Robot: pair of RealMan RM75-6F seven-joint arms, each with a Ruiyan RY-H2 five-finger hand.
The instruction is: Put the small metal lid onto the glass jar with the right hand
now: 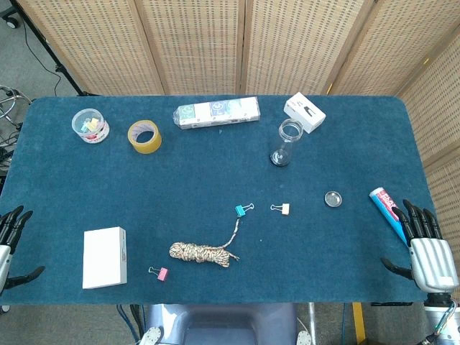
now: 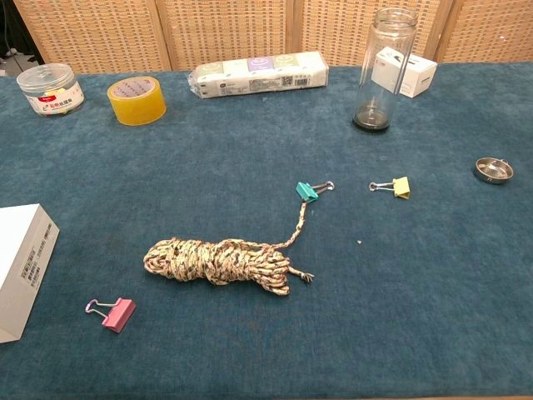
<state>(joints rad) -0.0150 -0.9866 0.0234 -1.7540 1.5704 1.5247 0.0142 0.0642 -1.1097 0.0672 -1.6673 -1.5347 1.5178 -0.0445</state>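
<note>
The small round metal lid [image 1: 333, 198] [image 2: 494, 170] lies flat on the blue table, right of centre. The tall clear glass jar [image 1: 287, 141] [image 2: 382, 69] stands upright and uncovered toward the back, up and left of the lid. My right hand [image 1: 425, 244] hovers at the table's right front corner, fingers spread and holding nothing, well to the right of the lid. My left hand [image 1: 11, 241] sits at the left front edge, fingers apart and empty. Neither hand shows in the chest view.
A toothpaste tube [image 1: 386, 207] lies just beyond my right hand. A white box [image 1: 304, 112] stands behind the jar. Binder clips [image 1: 281, 208] [image 1: 243, 210], a rope bundle [image 1: 202, 251], a white box [image 1: 104, 256], tape roll [image 1: 144, 136], plastic tub [image 1: 90, 125] and tissue pack [image 1: 217, 112] are spread about.
</note>
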